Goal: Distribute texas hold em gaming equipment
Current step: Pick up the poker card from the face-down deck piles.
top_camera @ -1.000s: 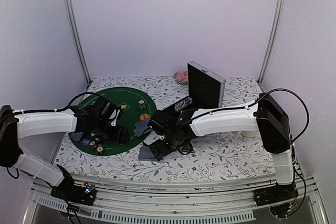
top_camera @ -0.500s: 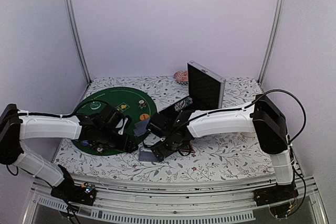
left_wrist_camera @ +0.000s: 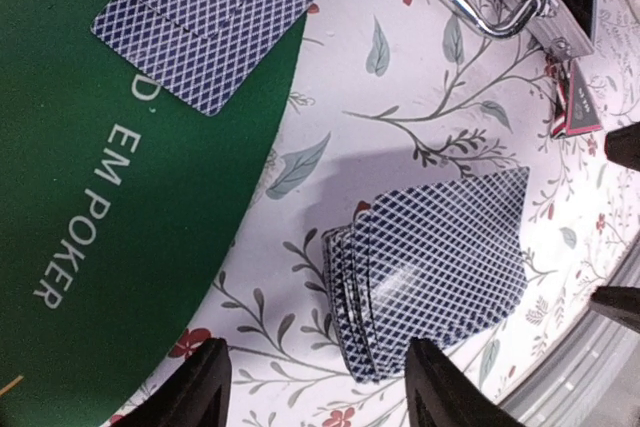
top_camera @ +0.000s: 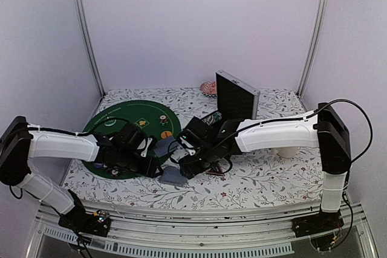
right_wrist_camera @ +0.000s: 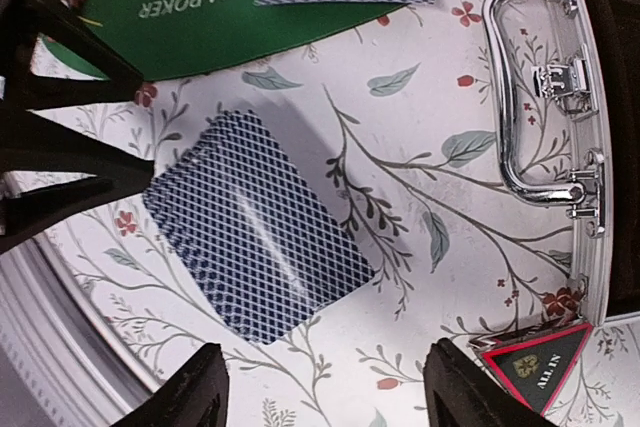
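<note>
The left end effector (left_wrist_camera: 320,392) hangs low over the near right rim of the round green mat (top_camera: 118,126). Its fingers are spread apart with nothing between them. On the mat's far part sit a few striped chips (top_camera: 162,119) and the orange button (top_camera: 165,132). Two face-down cards (left_wrist_camera: 210,7) overlap at the mat's right edge, partly over the rim.

Just off the mat, on the floral tabletop (top_camera: 260,179), the deck (left_wrist_camera: 430,277) lies face-down, slightly fanned. In the left wrist view it sits ahead of the fingertips, offset toward the right-hand finger and not touching either.

The right end effector (right_wrist_camera: 330,402) faces the same deck from the other side. It is likewise open and empty-handed. In the right wrist view the deck lies ahead of it, offset toward the left-hand finger. The two end effectors stand close, tips toward each other across the deck.

Room is tight. The tabletop's near metal rail (left_wrist_camera: 590,377) runs just beside the deck. On its far side lies the chrome handle (right_wrist_camera: 545,97) of the silver case (top_camera: 237,96), whose lid stands upright. A small triangular "ALL IN" marker (right_wrist_camera: 535,362) rests by the case edge. Bare floral tabletop extends to the right, under the right arm.
</note>
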Motion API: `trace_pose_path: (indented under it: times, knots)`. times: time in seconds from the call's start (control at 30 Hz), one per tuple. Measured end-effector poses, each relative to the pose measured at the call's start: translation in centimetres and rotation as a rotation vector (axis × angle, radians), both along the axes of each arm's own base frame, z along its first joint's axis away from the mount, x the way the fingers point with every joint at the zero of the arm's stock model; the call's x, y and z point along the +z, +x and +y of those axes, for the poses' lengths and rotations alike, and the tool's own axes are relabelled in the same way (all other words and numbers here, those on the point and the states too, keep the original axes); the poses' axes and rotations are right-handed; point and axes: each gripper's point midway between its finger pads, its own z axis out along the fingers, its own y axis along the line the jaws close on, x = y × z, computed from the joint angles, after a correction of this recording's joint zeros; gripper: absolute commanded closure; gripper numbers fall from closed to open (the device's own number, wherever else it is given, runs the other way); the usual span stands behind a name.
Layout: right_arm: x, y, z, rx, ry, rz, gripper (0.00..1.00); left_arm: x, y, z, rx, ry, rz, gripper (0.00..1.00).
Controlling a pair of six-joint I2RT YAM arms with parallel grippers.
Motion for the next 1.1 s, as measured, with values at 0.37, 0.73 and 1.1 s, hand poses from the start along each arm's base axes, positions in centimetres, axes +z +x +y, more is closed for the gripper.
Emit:
trace_pose_path:
  times: [0.37,0.73,1.1]
  knots:
    - [-0.3,0.4,0.3,-0.063,0.215,0.200,0.60,-1.5,-0.8,-0.5,-0.024,-0.009,0.032,0.46]
    - [-2.2,-0.2,1.1,-0.062,0.222,0.258,0.68,-2.0,-1.0,-1.5,-0.052,-0.030,0.036,0.46]
    - [-2.7,0.0,1.1,-0.069,0.222,0.260,0.67,-2.0,-1.0,-2.4,-0.072,-0.055,0.029,0.46]
